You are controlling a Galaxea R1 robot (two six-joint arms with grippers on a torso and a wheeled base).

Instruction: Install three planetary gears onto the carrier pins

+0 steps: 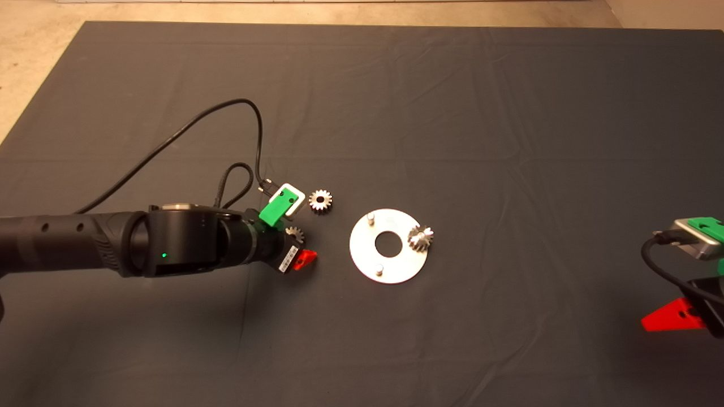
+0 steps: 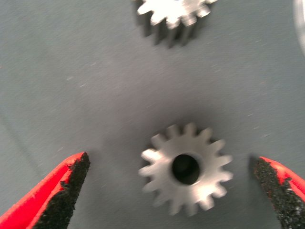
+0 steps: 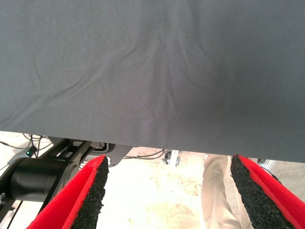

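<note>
The round shiny disc (image 1: 367, 251) lies mid-mat with a large centre hole. One planetary gear (image 1: 420, 237) sits on its right pin. Two carrier pins (image 1: 370, 217) (image 1: 379, 269) stand bare. A second gear (image 1: 320, 200) lies loose on the mat left of the disc; it also shows in the left wrist view (image 2: 171, 14). The third gear (image 1: 294, 232) lies flat on the mat between the fingers of my left gripper (image 1: 295, 238). In the left wrist view this gear (image 2: 186, 168) sits between the open fingertips (image 2: 71, 181), untouched. My right gripper (image 1: 679, 314) is parked at the lower right, open (image 3: 169, 160).
A black cable (image 1: 186, 133) loops over the mat behind the left arm. The right wrist view looks past the mat's edge (image 3: 152, 138) at the floor and a person's leg (image 3: 217, 191) in beige trousers.
</note>
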